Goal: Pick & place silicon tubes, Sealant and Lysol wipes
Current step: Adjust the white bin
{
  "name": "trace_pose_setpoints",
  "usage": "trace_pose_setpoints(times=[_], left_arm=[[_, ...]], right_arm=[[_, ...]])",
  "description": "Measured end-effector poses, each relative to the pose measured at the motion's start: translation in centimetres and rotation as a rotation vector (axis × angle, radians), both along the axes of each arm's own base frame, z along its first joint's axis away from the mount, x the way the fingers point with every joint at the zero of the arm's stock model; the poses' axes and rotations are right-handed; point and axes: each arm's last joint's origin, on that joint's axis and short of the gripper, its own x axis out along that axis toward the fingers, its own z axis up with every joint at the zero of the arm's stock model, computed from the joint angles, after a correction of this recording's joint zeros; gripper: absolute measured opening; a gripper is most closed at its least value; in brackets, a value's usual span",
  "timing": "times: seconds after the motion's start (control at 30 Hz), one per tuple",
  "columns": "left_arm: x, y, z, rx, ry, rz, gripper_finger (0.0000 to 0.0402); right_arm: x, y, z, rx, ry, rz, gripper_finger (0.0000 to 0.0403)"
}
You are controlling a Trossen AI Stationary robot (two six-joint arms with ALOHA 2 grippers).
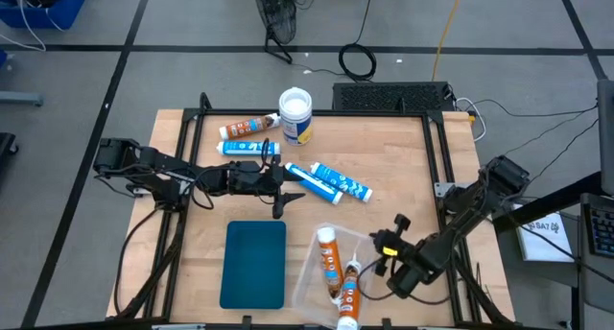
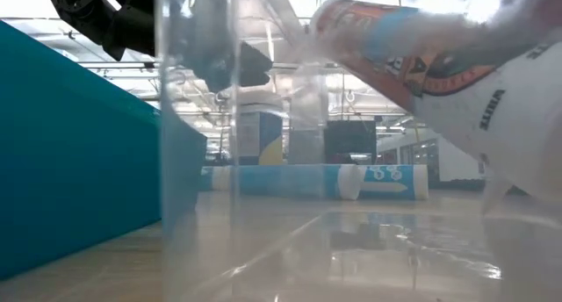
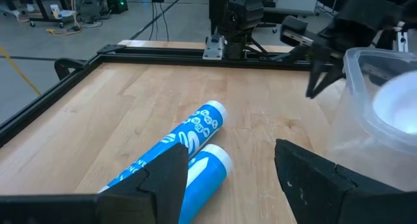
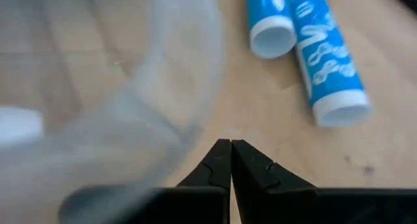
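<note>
The Lysol wipes [image 1: 295, 114] stand upright at the table's far edge. Beside them lie an orange-and-white sealant tube [image 1: 247, 127] and a blue tube [image 1: 245, 148]. Two more blue silicon tubes [image 1: 331, 181] [image 3: 195, 142] lie side by side mid-table. Two sealant tubes [image 1: 338, 272] lie in a clear container [image 1: 309, 282] near the front edge. My left gripper [image 1: 286, 183] [image 3: 228, 178] hovers open over the near ends of the two blue tubes. My right gripper [image 1: 379, 242] [image 4: 230, 152] is shut and empty, just right of the container, pointing toward the blue tubes.
A teal bin stands left of the clear container. A black frame [image 1: 436, 148] borders the table. Bare wood lies between the blue tubes and the table's right edge.
</note>
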Motion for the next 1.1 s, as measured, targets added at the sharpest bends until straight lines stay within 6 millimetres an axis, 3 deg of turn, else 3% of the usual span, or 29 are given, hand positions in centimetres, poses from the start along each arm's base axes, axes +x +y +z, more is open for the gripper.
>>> trace_pose_setpoints(times=[0.33, 0.57, 0.7, 0.83, 0.97, 1.1], left_arm=[[0.0, 0.0, 0.0, 0.0, 0.0, 0.0, 0.023], [0.0, 0.0, 0.0, 0.0, 0.0, 0.0, 0.023], [0.0, 0.0, 0.0, 0.0, 0.0, 0.0, 0.023], [0.0, 0.0, 0.0, 0.0, 0.0, 0.0, 0.023], [0.0, 0.0, 0.0, 0.0, 0.0, 0.0, 0.023], [0.0, 0.0, 0.0, 0.0, 0.0, 0.0, 0.023]], right_arm=[[1.2, -2.0, 1.3, -0.166, -0.075, -0.024, 0.0], [1.1, -3.4, 4.3, -0.218, -0.175, -0.031, 0.0], [0.8, -3.3, 6.4, -0.186, -0.233, 0.029, 0.0], [1.2, -2.4, 8.8, -0.063, -0.253, 0.239, 0.0], [3.1, -2.2, 11.4, 0.156, -0.288, 0.497, 0.0], [5.7, -2.7, 13.5, 0.216, -0.138, 0.52, 0.0]])
